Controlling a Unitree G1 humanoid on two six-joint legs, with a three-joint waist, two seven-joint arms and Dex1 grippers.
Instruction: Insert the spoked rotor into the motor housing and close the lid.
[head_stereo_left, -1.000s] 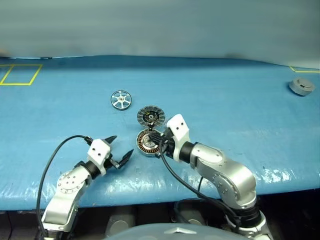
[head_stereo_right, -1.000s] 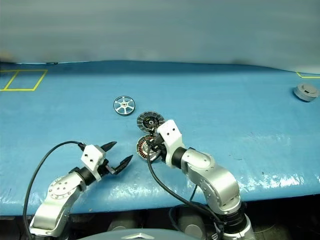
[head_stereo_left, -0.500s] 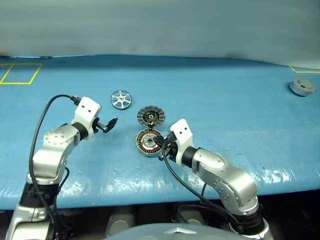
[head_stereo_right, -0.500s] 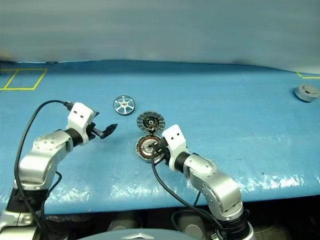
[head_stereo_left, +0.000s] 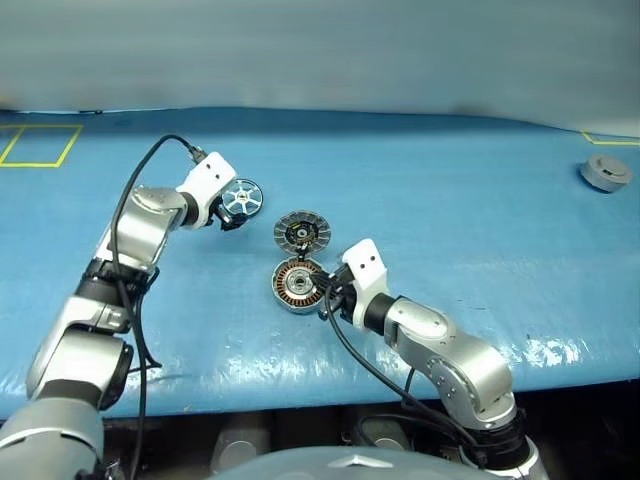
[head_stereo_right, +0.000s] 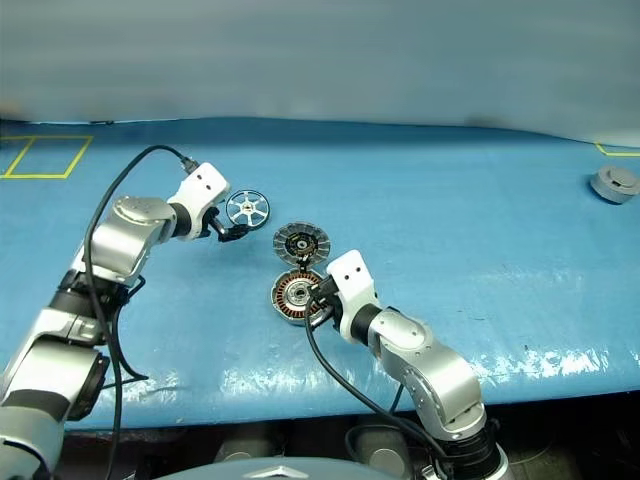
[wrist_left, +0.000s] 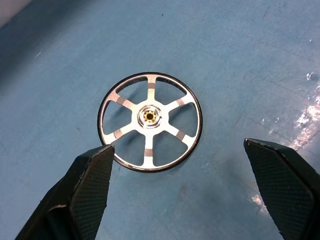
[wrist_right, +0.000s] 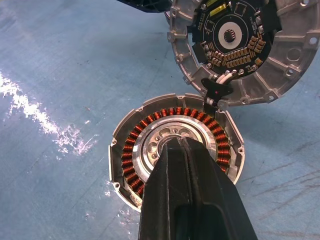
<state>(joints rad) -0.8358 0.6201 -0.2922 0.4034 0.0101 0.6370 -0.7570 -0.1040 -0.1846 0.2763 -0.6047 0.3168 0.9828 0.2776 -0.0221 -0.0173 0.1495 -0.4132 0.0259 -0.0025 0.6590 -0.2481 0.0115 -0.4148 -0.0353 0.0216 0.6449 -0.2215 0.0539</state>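
Note:
The spoked rotor lies flat on the blue mat, left of the lid. My left gripper is open just short of it, its fingers spread wider than the wheel and one fingertip at its rim. The motor housing lies open with copper windings showing. Its lid is swung back flat behind it, inner face up. My right gripper is shut and empty, its tip over the housing's silver centre. In the left eye view the rotor is up and left of the housing.
A separate grey puck sits at the far right of the mat. A yellow tape square marks the far left corner. Black cables trail from both wrists toward the mat's front edge.
My left arm has swung up and forward from near the front edge to the spoked rotor, still open. The right gripper has stayed at the housing.

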